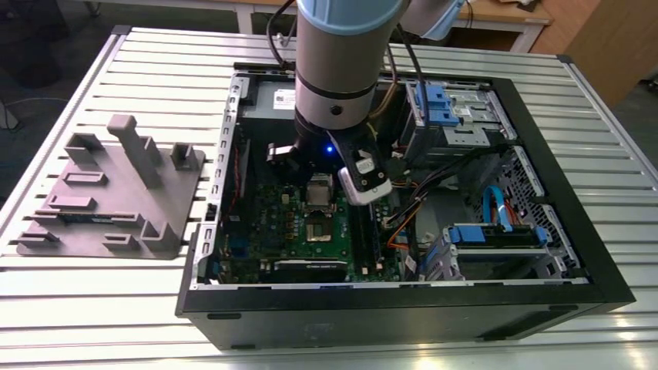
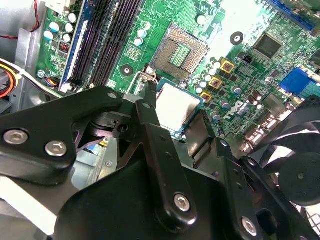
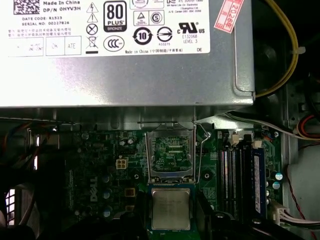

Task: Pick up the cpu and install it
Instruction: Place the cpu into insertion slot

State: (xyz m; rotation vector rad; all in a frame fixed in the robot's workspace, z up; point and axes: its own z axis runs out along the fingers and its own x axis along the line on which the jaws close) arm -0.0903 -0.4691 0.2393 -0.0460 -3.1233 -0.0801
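The cpu (image 2: 176, 106), a small square chip with a pale silvery top, sits between the two black fingers (image 2: 150, 107) of my gripper (image 2: 175, 107), which is shut on it. It hangs tilted a little above the green motherboard (image 2: 240, 75). The open socket (image 2: 180, 52), with its field of contacts bare and its wire lever raised, lies just beyond the chip. The first wrist view shows the cpu (image 3: 171, 207) in my gripper (image 3: 171, 220), close in front of the socket (image 3: 171, 152). In the exterior view the arm (image 1: 334, 85) reaches down into the open computer case over the motherboard (image 1: 293, 223).
The grey power supply (image 3: 125, 55) stands right behind the socket. Black memory slots (image 2: 100, 35) run beside it, and a black fan (image 2: 300, 175) is close by. Cables and blue drive bays (image 1: 494, 235) fill the case's right side. A grey fixture tray (image 1: 113, 193) lies on the table.
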